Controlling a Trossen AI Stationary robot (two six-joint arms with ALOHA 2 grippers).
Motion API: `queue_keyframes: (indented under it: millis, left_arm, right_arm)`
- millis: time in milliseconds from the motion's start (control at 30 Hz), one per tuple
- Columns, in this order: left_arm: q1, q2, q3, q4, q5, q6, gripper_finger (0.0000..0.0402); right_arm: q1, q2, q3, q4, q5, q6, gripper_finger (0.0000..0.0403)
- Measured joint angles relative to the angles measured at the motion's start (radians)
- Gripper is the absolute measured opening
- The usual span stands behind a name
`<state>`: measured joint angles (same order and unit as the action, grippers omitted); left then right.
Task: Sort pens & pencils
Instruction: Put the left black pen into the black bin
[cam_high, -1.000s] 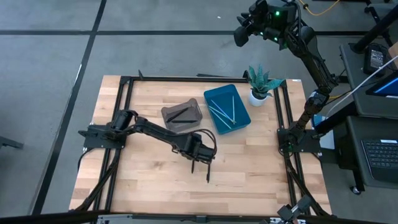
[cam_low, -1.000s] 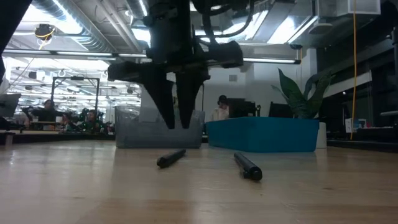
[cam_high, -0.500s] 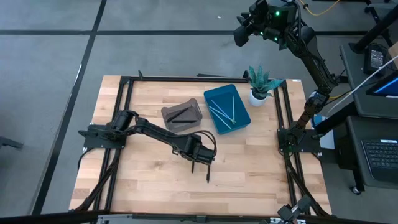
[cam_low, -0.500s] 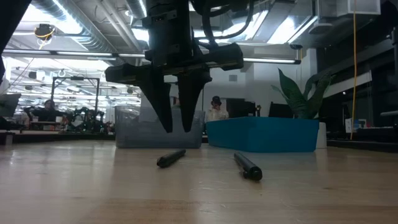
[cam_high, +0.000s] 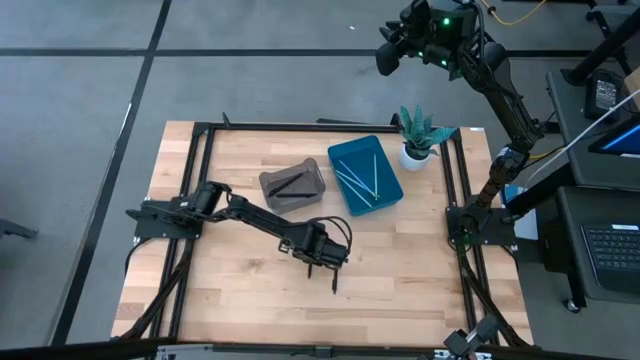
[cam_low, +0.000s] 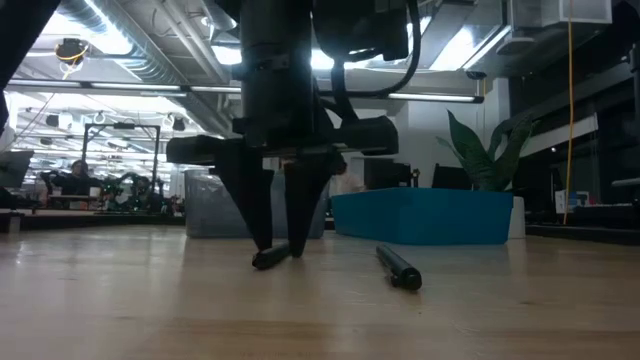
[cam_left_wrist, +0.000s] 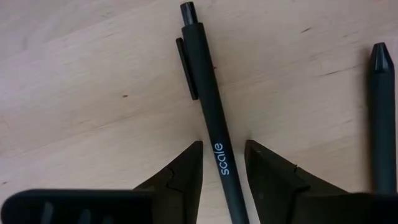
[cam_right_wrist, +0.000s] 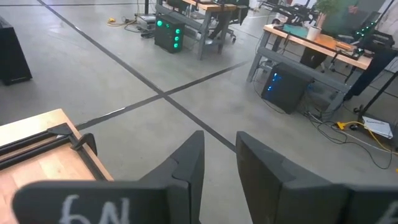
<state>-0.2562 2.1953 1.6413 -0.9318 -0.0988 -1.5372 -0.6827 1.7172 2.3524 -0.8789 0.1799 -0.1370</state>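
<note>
A black pen (cam_left_wrist: 208, 106) printed "scale" lies flat on the wooden table. My left gripper (cam_left_wrist: 224, 149) is open and points straight down over it, one finger on each side of the barrel with a thin gap showing on both sides. In the low view its fingertips (cam_low: 282, 250) reach table height at that pen (cam_low: 275, 256). A second black pen (cam_high: 334, 280) lies just beside it (cam_low: 398, 268). My left gripper (cam_high: 318, 255) stands near the table's middle. My right gripper (cam_high: 390, 50) is raised beyond the far edge, its fingers a little apart (cam_right_wrist: 219, 143).
A grey tray (cam_high: 270, 182) holding black pens and a blue tray (cam_high: 385, 180) holding light blue sticks sit toward the far side. A green spiky potted plant (cam_high: 418, 132) stands at the far right corner. Black frame rails run along the table's edges.
My left gripper has come straight down from a hand's height above the table until its fingertips stand at table level on both sides of the black pen. The pens have not moved.
</note>
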Motion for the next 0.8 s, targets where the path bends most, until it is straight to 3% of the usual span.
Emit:
queue_keyframes:
  millis: [300, 633, 800]
  left_arm:
    - [-0.002, 0.003, 0.000, 0.001, 0.003, -0.003, 0.0110]
    - [-0.002, 0.006, -0.002, 0.007, 0.007, -0.005, 0.0028]
    - [-0.002, 0.004, -0.002, 0.004, 0.013, -0.005, 0.0023]
  right_arm:
    - [0.000, 0.000, 0.000, 0.000, 0.000, 0.000, 0.0094]
    - [0.000, 0.000, 0.000, -0.001, 0.000, -0.001, 0.0094]
    - [0.000, 0.000, 0.000, 0.000, 0.000, -0.002, 0.0094]
